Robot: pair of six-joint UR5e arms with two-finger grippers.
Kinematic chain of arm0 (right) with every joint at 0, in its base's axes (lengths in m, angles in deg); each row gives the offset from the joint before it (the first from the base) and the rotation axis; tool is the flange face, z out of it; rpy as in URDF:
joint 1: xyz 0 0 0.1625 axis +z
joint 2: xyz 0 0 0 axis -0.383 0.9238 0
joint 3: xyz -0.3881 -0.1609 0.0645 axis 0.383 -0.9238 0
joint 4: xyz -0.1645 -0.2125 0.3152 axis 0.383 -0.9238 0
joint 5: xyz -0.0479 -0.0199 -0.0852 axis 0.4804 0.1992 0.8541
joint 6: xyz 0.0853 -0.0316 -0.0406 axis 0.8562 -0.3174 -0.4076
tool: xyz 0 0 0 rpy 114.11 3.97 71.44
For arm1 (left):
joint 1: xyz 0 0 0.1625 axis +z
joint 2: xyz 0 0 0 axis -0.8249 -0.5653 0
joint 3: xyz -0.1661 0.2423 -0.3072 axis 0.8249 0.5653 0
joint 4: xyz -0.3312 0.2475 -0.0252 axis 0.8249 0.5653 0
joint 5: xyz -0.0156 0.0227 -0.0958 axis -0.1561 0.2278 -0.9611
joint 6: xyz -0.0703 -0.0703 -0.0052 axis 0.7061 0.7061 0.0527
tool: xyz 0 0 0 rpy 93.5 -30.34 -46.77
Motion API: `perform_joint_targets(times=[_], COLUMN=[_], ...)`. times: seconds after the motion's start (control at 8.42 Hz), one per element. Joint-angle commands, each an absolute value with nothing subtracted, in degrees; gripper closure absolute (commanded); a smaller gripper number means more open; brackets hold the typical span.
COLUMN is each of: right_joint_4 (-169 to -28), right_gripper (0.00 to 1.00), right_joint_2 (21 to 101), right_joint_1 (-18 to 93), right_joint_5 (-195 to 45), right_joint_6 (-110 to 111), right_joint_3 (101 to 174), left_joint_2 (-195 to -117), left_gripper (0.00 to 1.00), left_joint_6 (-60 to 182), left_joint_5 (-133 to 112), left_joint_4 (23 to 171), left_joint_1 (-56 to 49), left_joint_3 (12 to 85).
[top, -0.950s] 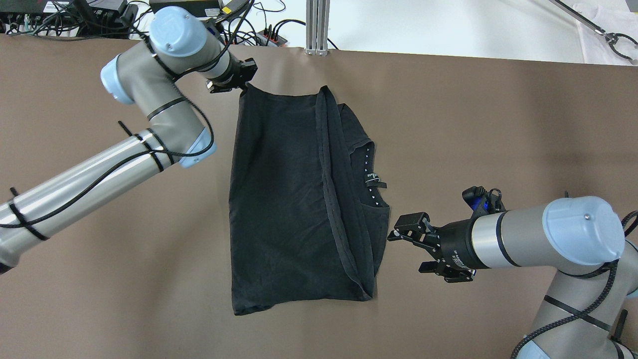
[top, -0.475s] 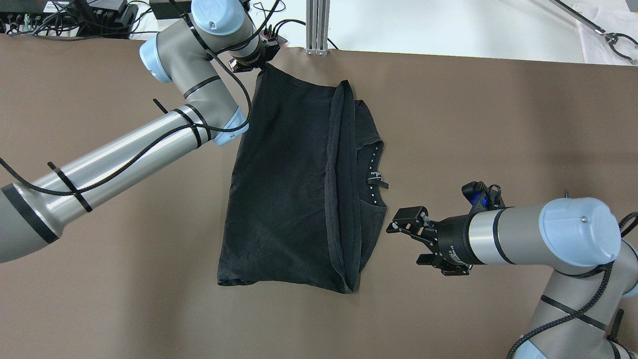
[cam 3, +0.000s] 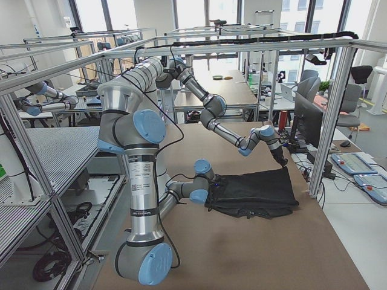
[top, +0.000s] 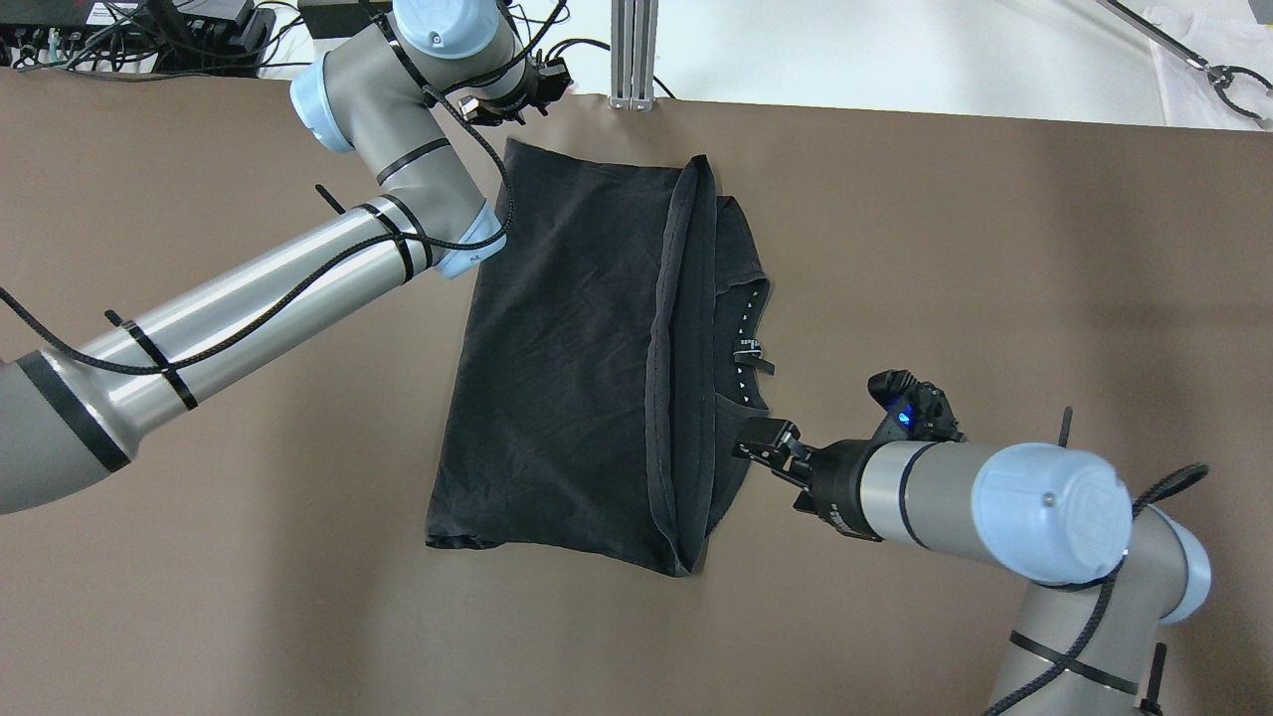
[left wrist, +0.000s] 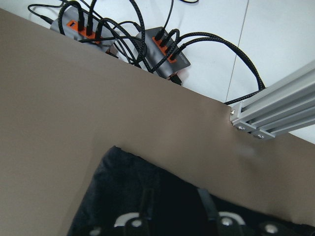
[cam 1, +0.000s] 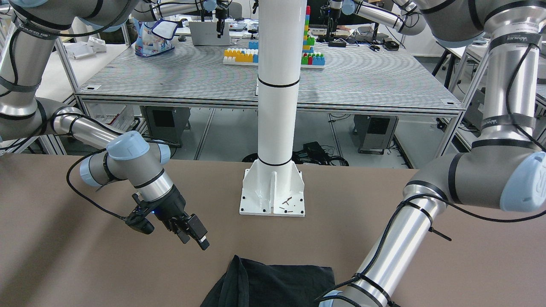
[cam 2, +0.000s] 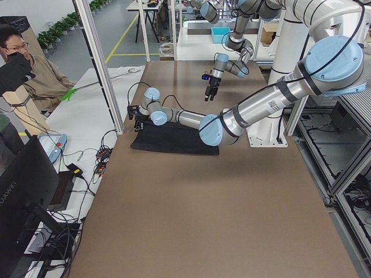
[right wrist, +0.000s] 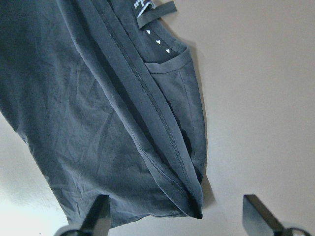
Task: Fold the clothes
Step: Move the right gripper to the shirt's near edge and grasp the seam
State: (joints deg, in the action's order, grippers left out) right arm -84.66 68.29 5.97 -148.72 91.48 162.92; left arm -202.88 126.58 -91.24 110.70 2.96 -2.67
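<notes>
Found the clothes (top: 567,348), one black garment, lying flat and wrinkled at mid tabletop (top: 945,249), doubled over with a hemmed fold ridge down its right part and a collar with small white marks (top: 741,343) showing beyond it. Logged left gripper (top: 517,94) at the far edge of the tabletop, just past the garment's far left corner, jaws parted and gripping nothing; from its wrist camera, saw both fingers (left wrist: 144,204) over that corner of cloth. Logged right gripper (top: 771,459) raised at the garment's right edge, toward the near corner, jaws spread wide and empty; not touching the cloth. Noted power strips with cables (left wrist: 162,46) beyond the tabletop's far edge.
</notes>
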Motion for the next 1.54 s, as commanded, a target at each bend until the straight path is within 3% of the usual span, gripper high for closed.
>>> perform_joint_targets(times=[0.0, 0.36, 0.59, 1.19, 1.31, 1.42], right_joint_4=[-93.9, -94.1, -95.0, -97.0, -97.0, -97.0], right_gripper=[0.07, 0.46, 0.51, 0.53, 0.56, 0.67], right_joint_2=[62.6, 56.4, 51.8, 52.1, 52.1, 52.1], right_joint_1=[1.7, -1.4, -2.4, -3.0, -3.1, -3.4], right_joint_5=[-144.1, -144.5, -144.3, -144.0, -144.0, -144.0], right_joint_6=[77.0, 52.7, 48.0, 42.3, 42.3, 42.4], right_joint_3=[161.4, 152.3, 146.6, 146.2, 146.3, 146.4], left_joint_2=[-194.4, -193.0, -192.4, -191.6, -191.6, -191.5], left_gripper=[0.0, 0.0, 0.0, 0.0, 0.0, 0.0], left_joint_6=[125.8, 126.7, 126.8, 127.6, 127.7, 127.9], left_joint_5=[-91.1, -88.9, -88.5, -87.8, -87.8, -87.7], left_joint_4=[110.4, 110.3, 110.4, 110.4, 110.4, 110.4], left_joint_1=[2.8, 3.4, 3.5, 3.5, 3.5, 3.5], left_joint_3=[7.9, 9.7, 9.8, 10.8, 10.8, 10.8])
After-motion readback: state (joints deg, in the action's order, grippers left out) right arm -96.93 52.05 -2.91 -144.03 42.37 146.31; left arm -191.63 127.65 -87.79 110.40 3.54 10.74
